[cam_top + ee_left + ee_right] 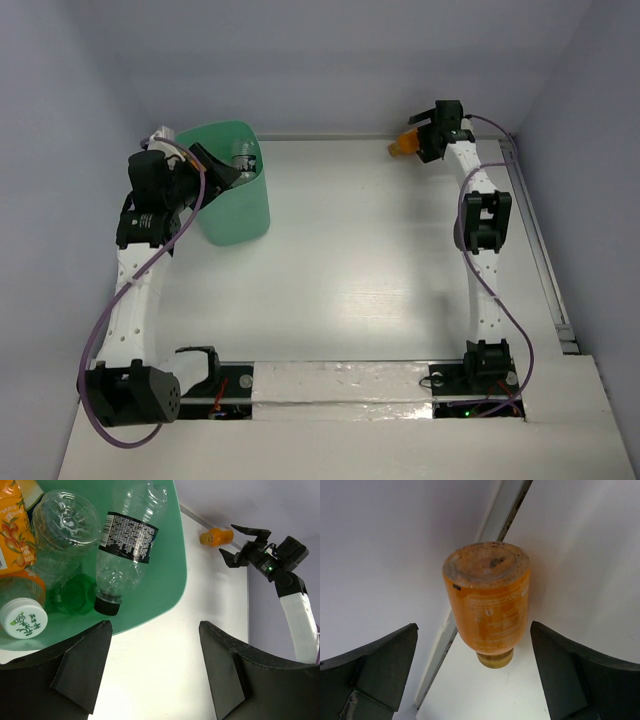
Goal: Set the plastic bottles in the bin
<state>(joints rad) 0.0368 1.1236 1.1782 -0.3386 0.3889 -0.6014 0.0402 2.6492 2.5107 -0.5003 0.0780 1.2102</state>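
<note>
The mint-green bin (240,212) stands at the far left. In the left wrist view its inside (165,580) holds several bottles: a clear one with a black label and dark cap (127,535), another clear one (65,517), orange ones (12,525), and a green one (75,595). My left gripper (218,168) hovers at the bin's rim, open and empty (155,630). One orange bottle (403,146) lies on its side at the far wall. My right gripper (419,140) is open, with a finger on each side of this bottle (490,605), not touching it.
The white table meets the back wall at a grey seam (470,595) right beside the orange bottle. The right arm (295,610) also shows in the left wrist view. The side walls enclose the table closely.
</note>
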